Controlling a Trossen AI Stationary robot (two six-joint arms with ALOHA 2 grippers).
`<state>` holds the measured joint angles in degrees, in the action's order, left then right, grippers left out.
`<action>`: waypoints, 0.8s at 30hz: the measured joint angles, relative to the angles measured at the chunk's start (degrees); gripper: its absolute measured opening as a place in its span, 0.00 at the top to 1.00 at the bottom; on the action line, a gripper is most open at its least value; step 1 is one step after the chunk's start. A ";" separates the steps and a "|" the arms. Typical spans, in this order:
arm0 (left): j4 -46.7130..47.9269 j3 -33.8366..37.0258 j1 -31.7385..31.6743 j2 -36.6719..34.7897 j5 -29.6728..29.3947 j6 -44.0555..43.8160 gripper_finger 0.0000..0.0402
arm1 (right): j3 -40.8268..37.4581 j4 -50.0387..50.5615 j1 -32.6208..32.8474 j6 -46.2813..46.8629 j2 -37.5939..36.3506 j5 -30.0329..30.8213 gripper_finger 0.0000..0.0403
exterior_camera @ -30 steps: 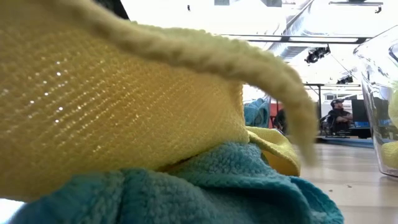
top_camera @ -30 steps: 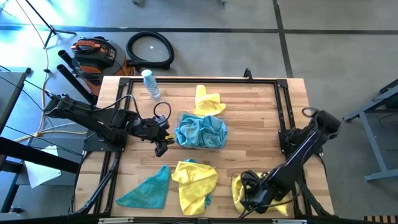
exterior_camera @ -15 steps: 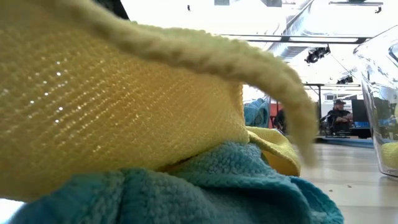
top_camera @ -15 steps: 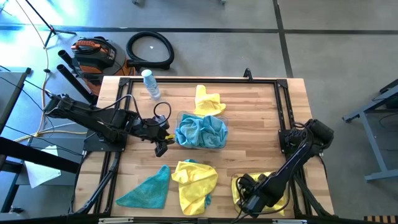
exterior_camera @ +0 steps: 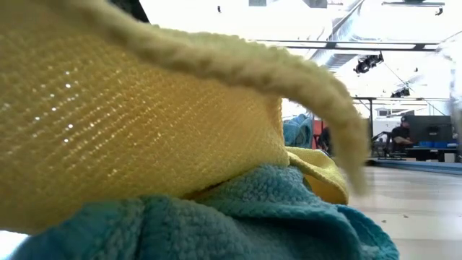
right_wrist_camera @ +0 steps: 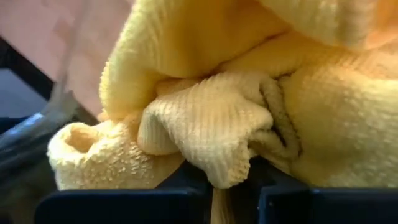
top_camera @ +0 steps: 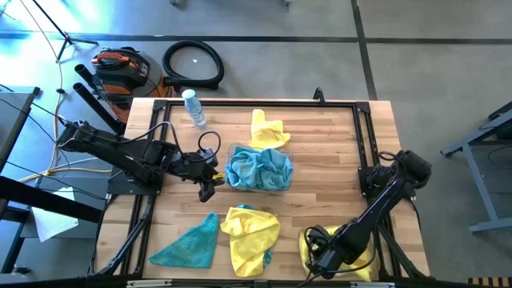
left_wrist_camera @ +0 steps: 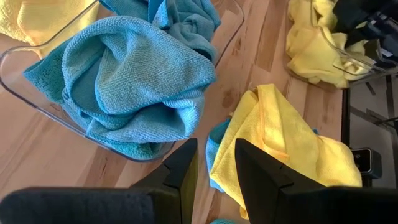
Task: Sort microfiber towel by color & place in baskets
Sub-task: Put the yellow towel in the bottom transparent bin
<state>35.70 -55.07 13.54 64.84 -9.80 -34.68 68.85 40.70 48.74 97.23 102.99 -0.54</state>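
A clear plastic basket sits mid-worktop, filled with crumpled teal towels; the left wrist view shows the same teal heap inside its see-through wall. Just beyond it, on the far side, lies a single yellow towel. Toward the near edge, a yellow towel lies draped over a teal one whose edge peeks out beneath it, and in the low view this pair fills the picture, yellow above teal. To their left, a flat teal towel lies alone.

At the near right corner, the second basket holds yellow towels. The right gripper is down inside it, and the right wrist view shows a fold of yellow cloth pinched between its fingers.

The left gripper hovers just left of the teal basket, its fingers slightly parted with nothing between them.

A clear plastic bottle lies at the far left of the wooden worktop.
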 joint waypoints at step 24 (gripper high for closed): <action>-1.46 0.00 0.00 0.00 0.02 -3.14 0.77 | 25.72 48.23 -0.57 -7.39 -4.91 26.63 0.97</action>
<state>34.25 -55.07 13.54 64.84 -9.78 -37.81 94.56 88.92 48.17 89.84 98.08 26.09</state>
